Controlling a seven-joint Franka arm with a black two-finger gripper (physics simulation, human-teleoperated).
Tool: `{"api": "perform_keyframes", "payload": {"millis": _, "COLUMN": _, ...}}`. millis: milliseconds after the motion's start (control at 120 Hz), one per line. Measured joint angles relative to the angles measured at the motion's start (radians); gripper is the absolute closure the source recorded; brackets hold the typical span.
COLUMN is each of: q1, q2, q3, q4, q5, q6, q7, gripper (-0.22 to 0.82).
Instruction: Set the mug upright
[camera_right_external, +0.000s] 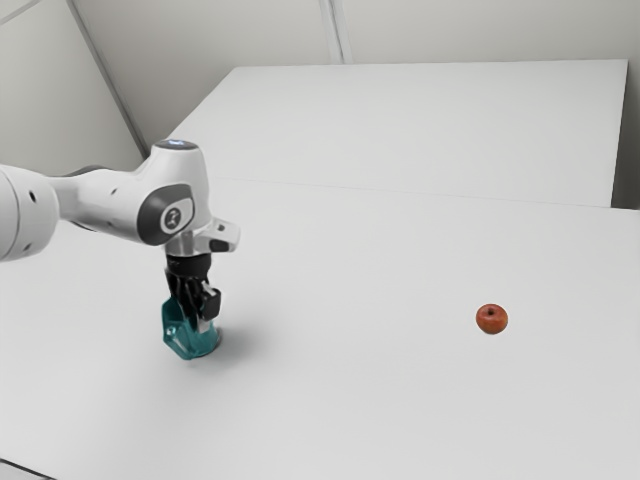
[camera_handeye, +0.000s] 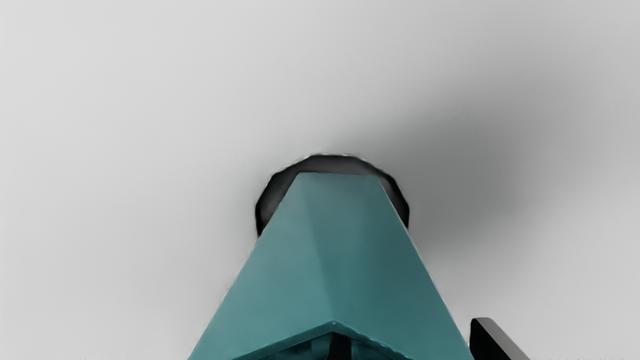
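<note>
Gripper (camera_right_external: 206, 322) down at mug (camera_right_external: 188, 343), probably for righting it; can't tell whether open or gripping. Mug's tilt unclear.

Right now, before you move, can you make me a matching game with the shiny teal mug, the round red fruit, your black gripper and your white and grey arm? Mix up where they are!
Things:
1. Shiny teal mug
2. Round red fruit
3. Black gripper
4. White and grey arm

Places:
A. Comes in from the exterior view's left edge
B. Off by itself on the table, toward the exterior view's right
C. Right at the gripper, low down
D. On the end of the arm

Right pairs: 1-C, 2-B, 3-D, 4-A
</note>
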Motion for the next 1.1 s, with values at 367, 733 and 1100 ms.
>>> {"api": "perform_keyframes", "payload": {"millis": 367, "q1": 0.043, "q2": -0.049, "q3": 0.005, "q4": 0.034, "q5": 0.013, "q6": -0.005, "q7": -0.016, "gripper": 0.07}}
{"api": "perform_keyframes", "payload": {"millis": 733, "q1": -0.026, "q2": -0.074, "q3": 0.009, "q4": 0.179, "q5": -0.002, "q6": -0.028, "q7": -0.024, "gripper": 0.01}}
{"api": "perform_keyframes", "payload": {"millis": 1100, "q1": -0.03, "q2": -0.088, "q3": 0.022, "q4": 0.412, "q5": 0.008, "q6": -0.124, "q7": -0.07, "gripper": 0.0}}
